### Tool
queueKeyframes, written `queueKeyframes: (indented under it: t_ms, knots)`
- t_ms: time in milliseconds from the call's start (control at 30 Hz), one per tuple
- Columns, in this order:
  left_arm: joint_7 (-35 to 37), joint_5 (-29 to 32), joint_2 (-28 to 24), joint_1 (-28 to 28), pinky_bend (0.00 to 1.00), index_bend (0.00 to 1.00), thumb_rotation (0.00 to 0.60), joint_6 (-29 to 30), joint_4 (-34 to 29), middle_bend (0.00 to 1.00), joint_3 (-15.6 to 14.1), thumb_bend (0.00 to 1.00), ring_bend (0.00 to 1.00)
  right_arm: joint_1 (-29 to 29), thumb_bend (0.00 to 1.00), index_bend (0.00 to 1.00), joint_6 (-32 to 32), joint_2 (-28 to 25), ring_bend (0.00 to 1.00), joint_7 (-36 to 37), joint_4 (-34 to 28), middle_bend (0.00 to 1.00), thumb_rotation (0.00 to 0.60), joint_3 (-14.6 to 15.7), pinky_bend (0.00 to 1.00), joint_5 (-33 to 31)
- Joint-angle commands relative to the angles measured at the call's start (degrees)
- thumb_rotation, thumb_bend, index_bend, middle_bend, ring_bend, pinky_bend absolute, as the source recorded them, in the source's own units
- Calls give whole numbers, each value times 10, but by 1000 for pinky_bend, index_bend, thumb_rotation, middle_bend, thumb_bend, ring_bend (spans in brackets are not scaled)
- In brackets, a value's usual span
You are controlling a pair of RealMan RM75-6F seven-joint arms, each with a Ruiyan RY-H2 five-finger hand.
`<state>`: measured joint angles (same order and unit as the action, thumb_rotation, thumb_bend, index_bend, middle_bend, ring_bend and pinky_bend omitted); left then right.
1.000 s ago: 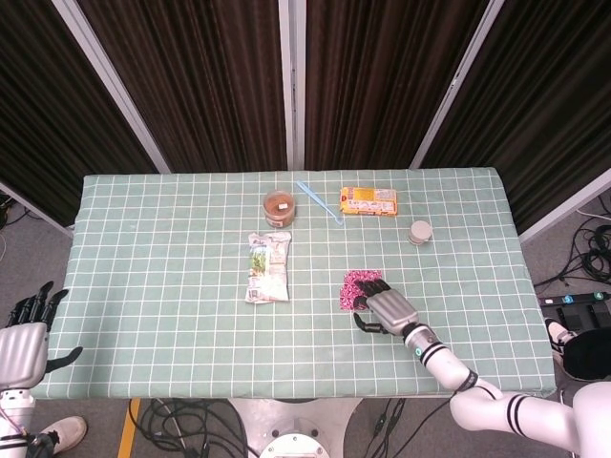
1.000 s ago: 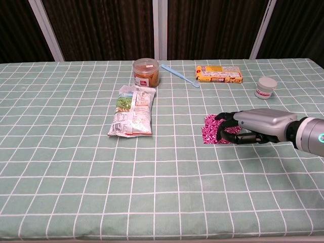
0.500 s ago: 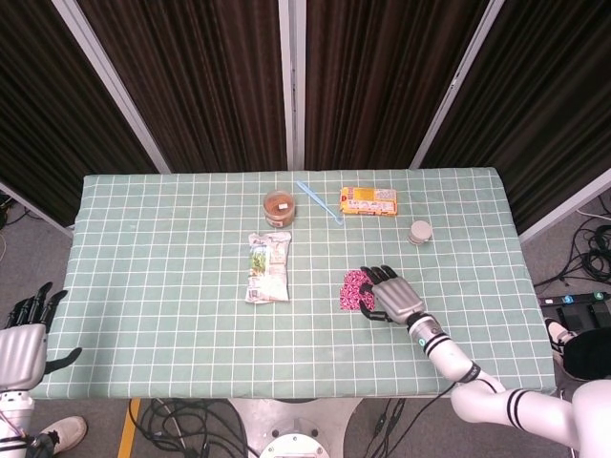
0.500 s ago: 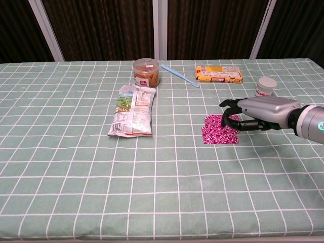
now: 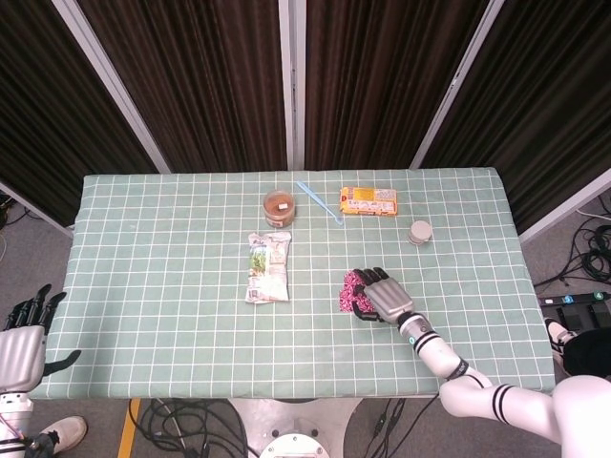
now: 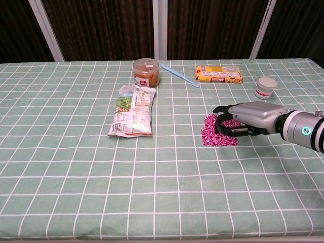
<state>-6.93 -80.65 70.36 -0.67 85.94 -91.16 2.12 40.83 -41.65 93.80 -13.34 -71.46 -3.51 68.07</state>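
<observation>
A pink patterned packet (image 5: 349,292) (image 6: 211,135) lies flat on the green checked tablecloth (image 5: 153,286), right of the middle. My right hand (image 5: 382,297) (image 6: 249,118) lies over its right part, with dark fingers (image 6: 221,120) curled down onto the wrapper. I cannot make out whether they grip it or only touch it. My left hand (image 5: 25,342) hangs off the table's left front corner with its fingers apart, holding nothing; only the head view shows it.
A snack bag (image 5: 267,267) (image 6: 131,116) lies near the middle. Along the far side stand a brown jar (image 5: 279,205) (image 6: 146,72), a blue stick (image 5: 320,201) (image 6: 179,76), a yellow box (image 5: 368,201) (image 6: 218,74) and a small white tub (image 5: 419,232) (image 6: 266,87).
The right hand rose off the packet and shifted toward the far right half a second ago. It has now come back down onto the packet. The left hand has not moved.
</observation>
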Motion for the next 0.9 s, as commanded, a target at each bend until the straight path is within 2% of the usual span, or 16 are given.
queueKeyframes:
  t_ms: [33, 300, 467, 700, 900]
  knots:
    - [1, -1, 0, 0, 145, 190, 600, 0, 1, 146, 0, 90, 141, -4, 480, 303, -5, -6, 0, 2, -12, 0, 1, 7, 0, 10]
    - [4, -2, 1, 2, 145, 190, 600, 1, 3, 145, -1, 90, 141, -14, 483, 304, -23, -24, 0, 4, -59, 0, 1, 24, 0, 38]
    - [5, -2, 2, 1, 145, 190, 600, 0, 4, 146, -1, 90, 141, -20, 481, 304, -39, -34, 0, 7, -69, 0, 1, 23, 0, 47]
    - [4, -3, 2, 1, 145, 190, 600, -1, 3, 146, -1, 90, 141, -11, 484, 304, -27, -12, 0, -4, -13, 0, 1, 1, 0, 11]
    - [2, -1, 1, 3, 145, 190, 600, 0, 1, 146, -1, 90, 141, -1, 482, 304, -6, 12, 0, -2, 27, 0, 0, -5, 0, -5]
